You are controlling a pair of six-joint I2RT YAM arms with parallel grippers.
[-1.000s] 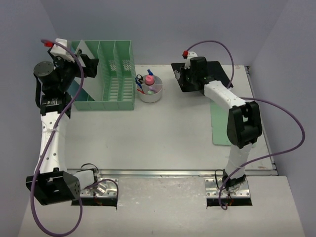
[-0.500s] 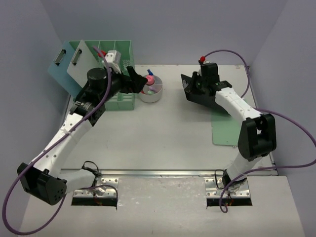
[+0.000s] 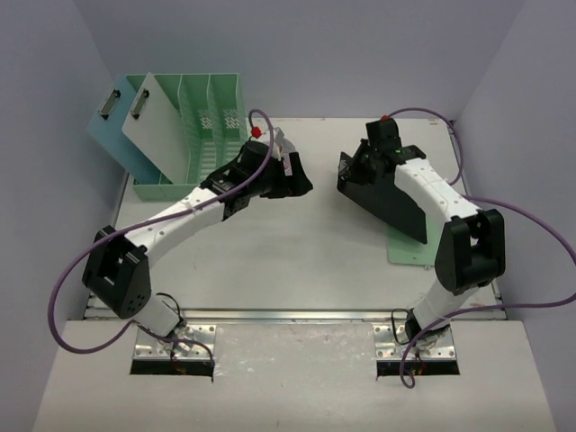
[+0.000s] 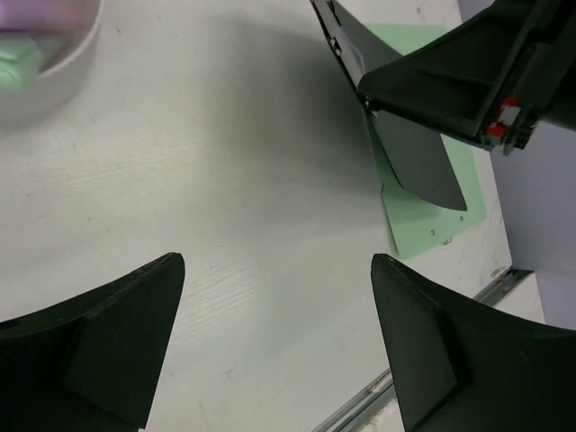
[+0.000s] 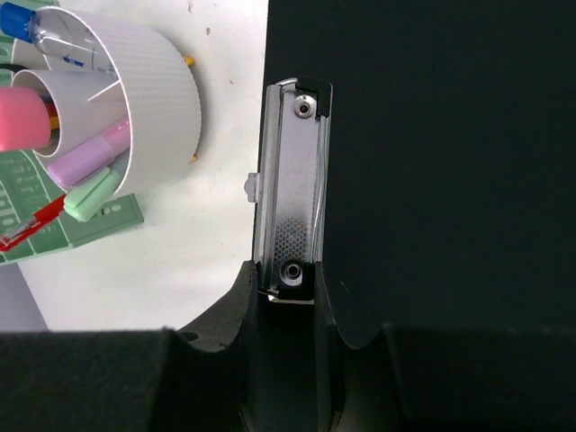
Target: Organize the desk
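Top external, left end effector [image 3: 301, 180] wide, swung over desk [image 3: 288, 261], right end effector [image 3: 354, 167] clamps black clipboard [image 3: 389, 203]

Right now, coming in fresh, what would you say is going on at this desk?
The right fingers are clamped at the metal clip of a black clipboard, holding it tilted above a mint-green board that lies on the desk. The left fingers hang open and empty over the desk's middle, near the white pen cup. A blue clipboard and a white clipboard lean at the left end of the mint-green rack.
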